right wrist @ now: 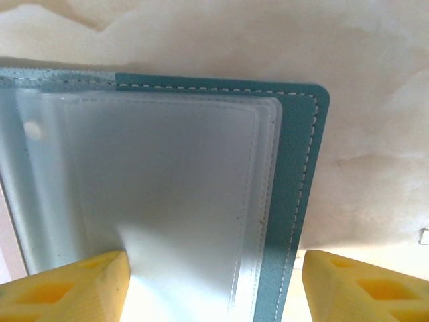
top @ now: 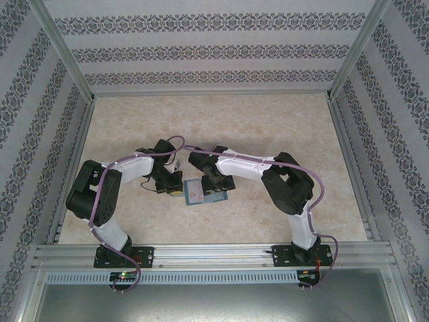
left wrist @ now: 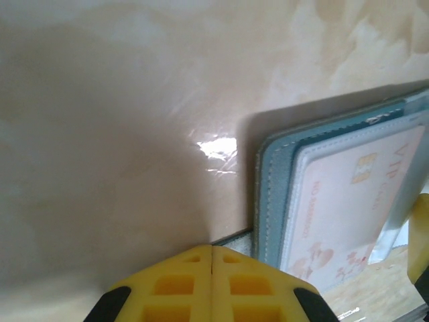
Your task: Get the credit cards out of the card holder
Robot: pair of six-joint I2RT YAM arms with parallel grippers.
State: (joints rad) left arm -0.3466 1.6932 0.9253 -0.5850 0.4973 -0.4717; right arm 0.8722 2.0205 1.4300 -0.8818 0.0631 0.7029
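The card holder lies open on the beige table between my two grippers. In the left wrist view its blue cover frames a clear sleeve holding a pale pinkish credit card. My left gripper is shut, its yellow tips pressed together just left of the holder over a thin grey strip. My right gripper stands open, one finger on each side of the holder's other panel. That panel shows frosted clear sleeves and a teal stitched border. Dark cards are not visible.
Patterned walls and aluminium posts close in the table on three sides. A metal rail carrying both arm bases runs along the near edge. Open beige tabletop stretches behind the grippers.
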